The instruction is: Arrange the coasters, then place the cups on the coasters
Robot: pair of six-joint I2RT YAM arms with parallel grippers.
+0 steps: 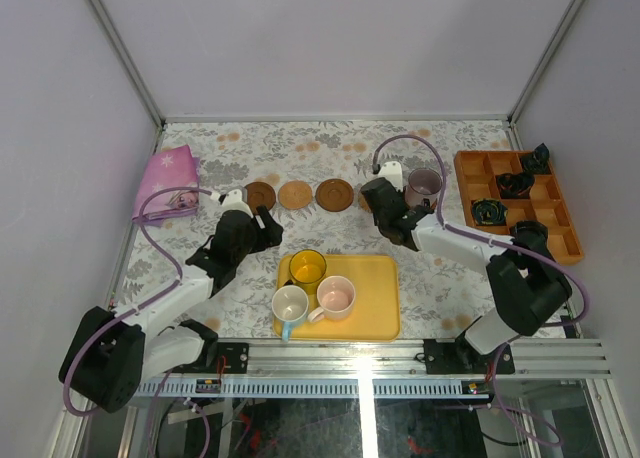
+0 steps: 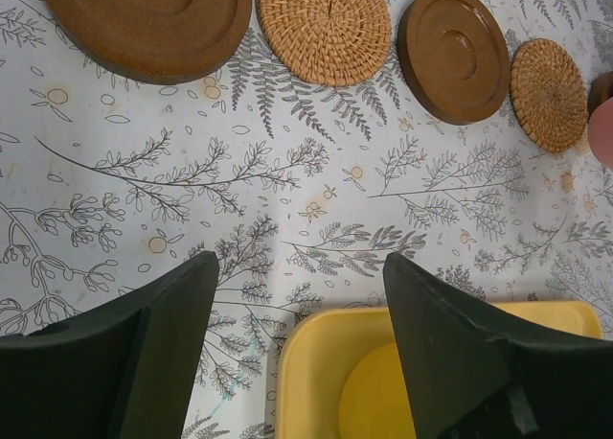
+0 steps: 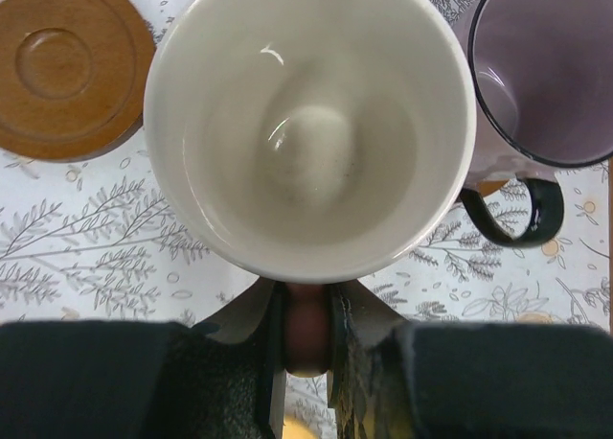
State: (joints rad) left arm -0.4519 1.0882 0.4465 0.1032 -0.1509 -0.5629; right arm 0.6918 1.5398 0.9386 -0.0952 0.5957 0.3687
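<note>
Right hand (image 3: 306, 335) is clamped on the handle of the held cup (image 3: 308, 123) (pinkish handle, white inside). The cup is upright and fills my right wrist view, so I can't tell what's under it. Grey-purple cup (image 3: 551, 70) stands upright just beside it on the right, with a brown edge poking out below it. I can't tell if the two cups touch.

Left hand (image 2: 297, 266) has its fingers (image 2: 163, 353) well apart with nothing between them. It hangs over the counter (image 1: 425, 293) at the far left corner of the yellow tray (image 1: 375, 313).

Coasters sit in a row on the counter beyond the tray: left dark coaster (image 1: 260, 195), woven coaster (image 1: 296, 194), middle dark coaster (image 1: 334, 194), then second woven coaster (image 2: 548, 94). Each is near the next, none touching.

On the tray: yellow cup (image 1: 307, 268), white-and-blue cup (image 1: 290, 304), pink cup (image 1: 335, 297), all upright, bunched in its left half.

Off to the right is an orange divided tray (image 1: 560, 240) with black ring bits (image 1: 490, 212) in some compartments, and a pink cloth (image 1: 168, 183) lies at far left
</note>
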